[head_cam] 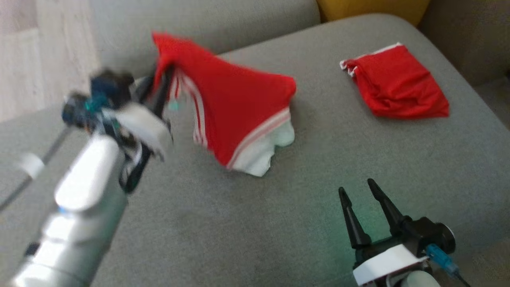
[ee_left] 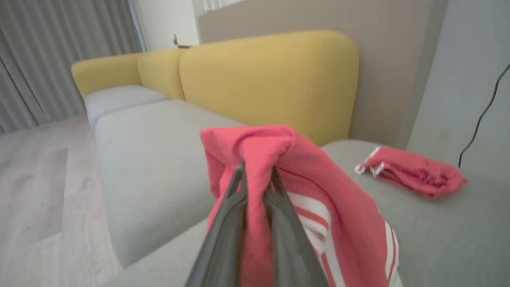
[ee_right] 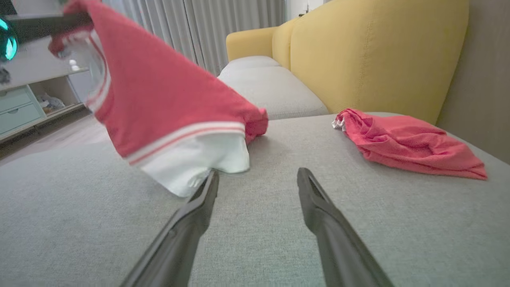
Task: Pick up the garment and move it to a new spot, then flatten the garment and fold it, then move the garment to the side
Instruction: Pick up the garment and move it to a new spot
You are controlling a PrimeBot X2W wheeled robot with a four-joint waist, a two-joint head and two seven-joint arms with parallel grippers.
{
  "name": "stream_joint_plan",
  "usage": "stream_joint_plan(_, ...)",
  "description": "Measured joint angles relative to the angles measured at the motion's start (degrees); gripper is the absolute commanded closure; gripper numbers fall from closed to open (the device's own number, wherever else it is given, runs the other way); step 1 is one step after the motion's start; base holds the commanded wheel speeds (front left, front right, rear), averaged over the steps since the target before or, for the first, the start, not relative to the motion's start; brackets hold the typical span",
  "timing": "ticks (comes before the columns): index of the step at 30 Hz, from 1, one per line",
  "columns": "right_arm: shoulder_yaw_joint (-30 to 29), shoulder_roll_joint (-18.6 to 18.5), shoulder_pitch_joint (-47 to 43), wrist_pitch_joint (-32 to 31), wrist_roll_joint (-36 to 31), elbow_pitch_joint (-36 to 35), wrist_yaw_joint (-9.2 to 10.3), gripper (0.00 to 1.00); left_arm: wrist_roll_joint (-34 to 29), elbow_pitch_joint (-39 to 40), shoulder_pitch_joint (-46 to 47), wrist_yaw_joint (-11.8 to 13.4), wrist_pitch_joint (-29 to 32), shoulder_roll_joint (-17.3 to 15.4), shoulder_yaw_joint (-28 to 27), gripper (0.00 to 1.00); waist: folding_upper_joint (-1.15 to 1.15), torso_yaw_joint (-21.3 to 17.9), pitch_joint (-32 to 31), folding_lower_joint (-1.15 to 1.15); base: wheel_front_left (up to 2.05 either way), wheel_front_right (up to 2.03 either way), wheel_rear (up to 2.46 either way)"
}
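A red garment point(head_cam: 231, 103) with white stripes and a white end hangs lifted over the grey cushion point(head_cam: 279, 223), its lower corner trailing on the fabric. My left gripper point(head_cam: 161, 85) is shut on its upper edge, at the left of the head view. In the left wrist view the fingers point(ee_left: 239, 191) pinch a fold of the garment point(ee_left: 303, 187). My right gripper point(head_cam: 360, 189) stands open low at the right, nothing between its fingers. In the right wrist view the garment point(ee_right: 167, 99) hangs just ahead and left of the right gripper point(ee_right: 257, 179).
A second red garment point(head_cam: 396, 83) lies crumpled at the cushion's far right, seen too as a red bundle point(ee_right: 402, 143). A yellow sofa back point(ee_left: 271, 79) rises behind. The wood floor point(ee_left: 36, 191) lies off the cushion's left edge. A black cable point(ee_left: 482, 115) hangs on the wall.
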State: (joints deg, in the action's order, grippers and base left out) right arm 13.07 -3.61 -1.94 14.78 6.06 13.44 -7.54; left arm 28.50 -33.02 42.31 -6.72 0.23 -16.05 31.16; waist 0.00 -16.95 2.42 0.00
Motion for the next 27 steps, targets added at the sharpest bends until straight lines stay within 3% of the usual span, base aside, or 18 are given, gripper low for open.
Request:
stream_joint_plan(1, 0.3, 0.1, 0.1, 0.0, 0.0, 0.0, 0.00, 0.00, -0.8, -1.5, -1.3, 0.0, -1.4, 0.0, 0.7, 1.00, 0.00, -0.2, 0.8, 0.01, 0.00, 0.00, 0.00)
stream_joint_plan(2, 0.7, 0.2, 0.3, 0.0, 0.0, 0.1, 0.00, 0.00, -1.8, -3.1, -2.4, 0.3, -3.1, 0.0, 1.3, 0.65, 0.00, -0.4, 1.6, 0.01, 0.00, 0.00, 0.00)
stream_joint_plan(3, 1.1, 0.3, 0.5, 0.0, 0.0, 0.3, 0.00, 0.00, -2.4, -4.8, -3.5, 0.7, -5.1, 0.0, 1.5, 0.00, 0.00, -0.6, 2.4, 0.01, 0.00, 0.00, 0.00)
stream_joint_plan(7, 1.3, 0.7, 1.4, 0.0, 0.6, 0.8, 0.00, 0.00, -2.4, -10.5, -6.8, 3.4, -12.7, 1.4, 0.7, 0.00, 0.00, -0.9, 4.1, 0.02, 0.00, 0.00, 0.00)
stream_joint_plan(10, -0.2, 0.8, 1.3, 0.0, 0.6, 1.3, 0.00, 0.00, -1.9, -11.0, -9.1, 5.3, -14.5, 4.3, -1.6, 0.00, 0.00, 0.0, 3.6, 0.00, 0.00, 0.00, 0.00)
stream_joint_plan(17, -2.5, 0.8, -0.7, 0.0, 1.4, 1.8, 0.00, 0.00, -5.7, 4.6, -24.1, 10.1, -14.7, 7.9, -11.6, 0.00, 0.00, 4.7, -0.3, 0.00, 0.00, 0.00, 0.00)
stream_joint_plan(21, -3.2, 0.8, -1.8, 0.0, 1.8, 1.9, 0.00, 0.00, -7.5, 10.2, -33.6, 11.3, -14.7, 9.9, -16.3, 0.00, 0.00, 7.4, -2.1, -0.01, 0.00, 0.00, 0.00)
stream_joint_plan(27, -4.2, 0.9, -4.2, 0.0, 2.5, 2.2, 0.00, 0.00, -11.9, 17.4, -47.6, 11.0, -14.7, 11.8, -22.7, 0.00, 0.00, 12.1, -5.9, -0.01, 0.00, 0.00, 0.00)
